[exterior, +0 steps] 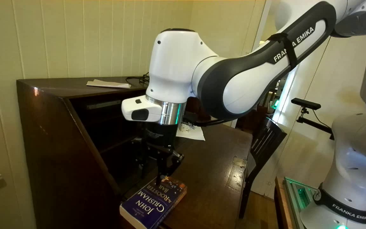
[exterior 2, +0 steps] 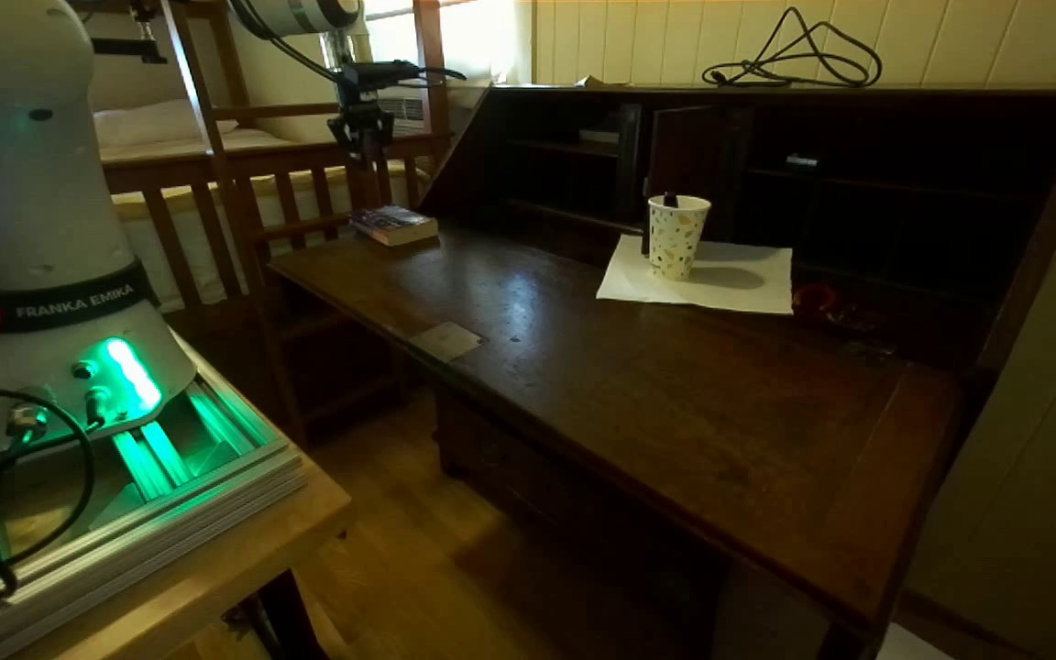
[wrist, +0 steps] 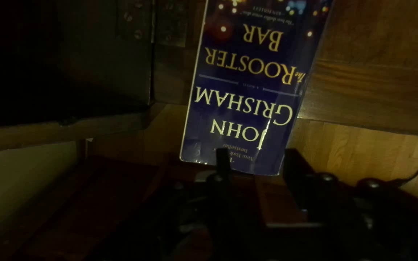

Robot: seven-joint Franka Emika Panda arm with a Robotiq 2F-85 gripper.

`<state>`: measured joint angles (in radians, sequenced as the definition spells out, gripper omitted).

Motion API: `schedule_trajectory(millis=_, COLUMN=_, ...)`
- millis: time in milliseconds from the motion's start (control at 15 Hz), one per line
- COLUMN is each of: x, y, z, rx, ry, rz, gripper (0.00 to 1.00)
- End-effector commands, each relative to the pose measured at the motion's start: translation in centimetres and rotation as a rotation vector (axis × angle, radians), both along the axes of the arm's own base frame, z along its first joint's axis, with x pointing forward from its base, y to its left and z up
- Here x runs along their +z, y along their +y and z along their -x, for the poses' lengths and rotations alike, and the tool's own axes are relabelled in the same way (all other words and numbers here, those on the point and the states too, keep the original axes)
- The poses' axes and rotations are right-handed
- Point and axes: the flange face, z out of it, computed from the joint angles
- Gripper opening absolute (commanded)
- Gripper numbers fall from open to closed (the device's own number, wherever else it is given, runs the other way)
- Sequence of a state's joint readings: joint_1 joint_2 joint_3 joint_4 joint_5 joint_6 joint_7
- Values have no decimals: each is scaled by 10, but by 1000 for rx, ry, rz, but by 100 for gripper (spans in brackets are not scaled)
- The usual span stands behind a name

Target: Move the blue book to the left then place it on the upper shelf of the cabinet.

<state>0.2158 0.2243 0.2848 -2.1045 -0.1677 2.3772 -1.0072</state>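
Above the blue book [wrist: 253, 87], jaws stand apart; only exterior views show the cup [exterior 2: 677, 240].

"John Grisham" and "The Rooster Bar" on the blue book [wrist: 251, 87]; "Franka Emika" on the arm [exterior: 256, 81] and base [exterior: 342, 204].

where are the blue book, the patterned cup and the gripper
Blue book [wrist: 250, 90]: in the wrist view, on its front cover.
Patterned cup [exterior 2: 676, 241]: in an exterior view, on its side wall below the rim.
Gripper [wrist: 257, 156]: in the wrist view, midway between its fingertips.
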Motion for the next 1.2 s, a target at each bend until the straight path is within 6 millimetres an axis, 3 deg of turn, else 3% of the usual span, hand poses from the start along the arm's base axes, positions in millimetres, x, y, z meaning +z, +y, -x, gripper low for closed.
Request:
schedule_trajectory(millis=0, x=4, y=17, z=14, rx=-114, ry=-37, rz=81, gripper=74)
schedule_trajectory(millis=267, x=9, y=40, z=21, rx=-269, ry=-135, rz=190, gripper=99)
schedule_trajectory(millis=467, x=14, y=46, z=29, rx=-394, ry=-209, rz=270, gripper=100)
schedule_trajectory(millis=733, x=11, y=31, z=34, rx=-573, ry=-230, rz=407, gripper=100)
schedule_trajectory(millis=1067, x=7, y=31, z=32, rx=-533, ry=-193, rz=367, gripper=100)
schedule_trajectory(millis=1133, x=4, y=32, z=26, rx=-620, ry=-202, rz=410, gripper=100)
